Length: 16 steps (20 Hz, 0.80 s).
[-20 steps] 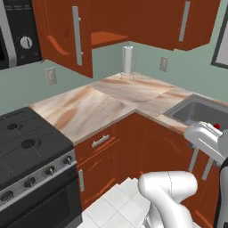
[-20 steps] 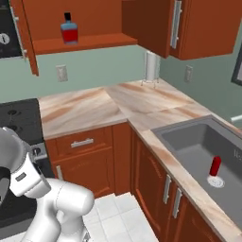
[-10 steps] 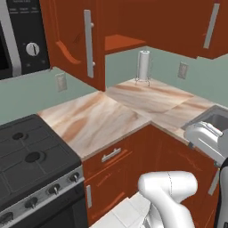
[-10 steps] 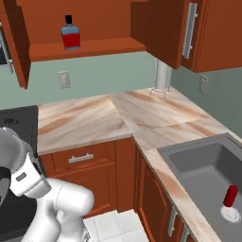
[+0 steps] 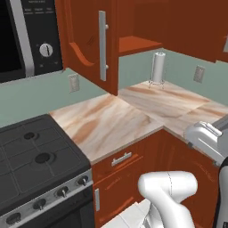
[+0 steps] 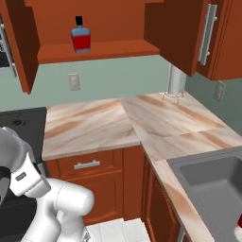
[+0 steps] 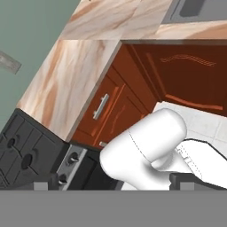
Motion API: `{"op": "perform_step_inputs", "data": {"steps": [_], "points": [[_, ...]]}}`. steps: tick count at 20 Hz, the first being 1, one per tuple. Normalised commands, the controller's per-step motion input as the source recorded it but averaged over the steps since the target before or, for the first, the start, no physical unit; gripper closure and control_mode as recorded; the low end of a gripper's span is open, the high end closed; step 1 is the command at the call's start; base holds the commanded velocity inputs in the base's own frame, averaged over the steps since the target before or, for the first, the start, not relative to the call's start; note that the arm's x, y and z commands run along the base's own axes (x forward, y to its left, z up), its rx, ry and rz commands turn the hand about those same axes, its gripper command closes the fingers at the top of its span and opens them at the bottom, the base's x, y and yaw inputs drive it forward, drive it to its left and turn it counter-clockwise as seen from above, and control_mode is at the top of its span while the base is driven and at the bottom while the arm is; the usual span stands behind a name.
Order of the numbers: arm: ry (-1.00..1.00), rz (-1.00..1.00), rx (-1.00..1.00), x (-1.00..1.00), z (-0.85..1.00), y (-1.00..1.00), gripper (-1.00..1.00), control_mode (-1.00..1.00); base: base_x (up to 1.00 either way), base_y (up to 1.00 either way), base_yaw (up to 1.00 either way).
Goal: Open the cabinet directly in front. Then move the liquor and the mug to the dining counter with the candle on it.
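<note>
The cabinet [image 6: 99, 19] on the wall stands open. Its left door [image 5: 89, 40] swings out with a long silver handle [image 5: 102, 44], and its right door [image 6: 175, 33] is also swung out. The liquor [image 6: 81, 35], blue over red with a black cap, stands upright on the cabinet shelf [image 6: 99, 51]. The mug, the dining counter and the candle are out of view. My gripper [image 7: 117, 181] is open with nothing between its fingertips [image 7: 44, 184]. It hangs low, far from the shelf, and looks down at the worktop edge and the drawers.
A marble worktop [image 6: 94, 125] wraps the corner, with a paper towel roll [image 5: 158, 67] at the back. A black stove [image 5: 35, 164] is on the left under a microwave [image 5: 26, 35]. A sink [image 6: 212, 175] lies on the right. Drawers [image 6: 87, 164] sit below.
Both base views have shifted and the cabinet and worktop look nearer, so the camera has moved. The liquor stays on its shelf. My gripper stays open.
</note>
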Motion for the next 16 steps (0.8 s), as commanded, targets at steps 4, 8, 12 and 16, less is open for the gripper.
{"op": "perform_step_inputs", "data": {"steps": [4, 8, 12, 16], "points": [[0.00, 0.00, 0.00, 0.00, 0.00, 0.00, -1.00, 1.00, 0.09, -0.08, 0.21], [0.00, 0.00, 0.00, 0.00, 0.00, 0.00, -1.00, 1.00, 0.35, -0.22, 0.20], [0.00, 0.00, 0.00, 0.00, 0.00, 0.00, -1.00, 1.00, 0.46, -0.25, 0.19], [0.00, 0.00, 0.00, 0.00, 0.00, 0.00, -1.00, 1.00, 0.40, -0.25, 0.19]]}}
